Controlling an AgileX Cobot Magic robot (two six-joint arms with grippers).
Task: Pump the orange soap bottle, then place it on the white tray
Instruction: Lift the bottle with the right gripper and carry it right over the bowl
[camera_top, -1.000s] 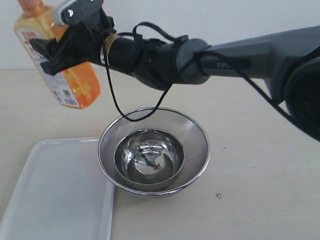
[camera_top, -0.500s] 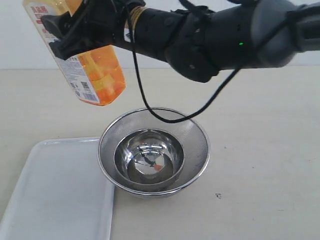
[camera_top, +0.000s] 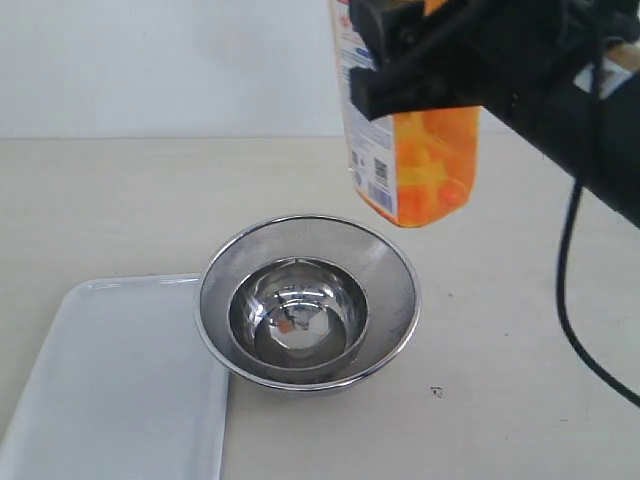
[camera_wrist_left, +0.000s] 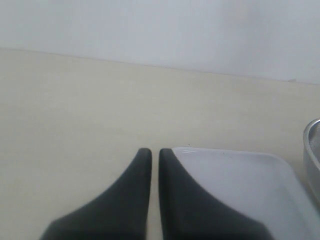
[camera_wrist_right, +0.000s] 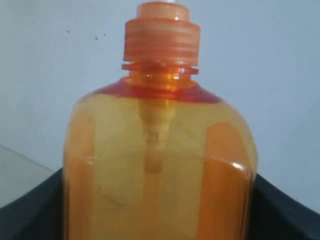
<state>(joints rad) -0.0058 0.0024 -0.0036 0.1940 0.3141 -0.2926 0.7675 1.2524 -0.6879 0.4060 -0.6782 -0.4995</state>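
The orange soap bottle hangs in the air, nearly upright, above the far right rim of the bowls. My right gripper is shut on its body, with black fingers on both sides. In the right wrist view the orange soap bottle fills the frame between the dark fingers of my right gripper, and its orange collar is at the picture's top; the pump head is cut off. The white tray lies at the front left with nothing on it. My left gripper is shut and holds nothing, well above the table and pointing toward the white tray.
A round steel mesh bowl with a smaller shiny steel bowl inside it stands mid-table, touching the tray's right edge. The mesh bowl's rim shows at the edge of the left wrist view. The right arm's cable hangs at the right.
My right arm has carried the bottle from the upper left across to the right, and it now hangs more upright behind the bowls' right side. Bowls and tray have not moved.
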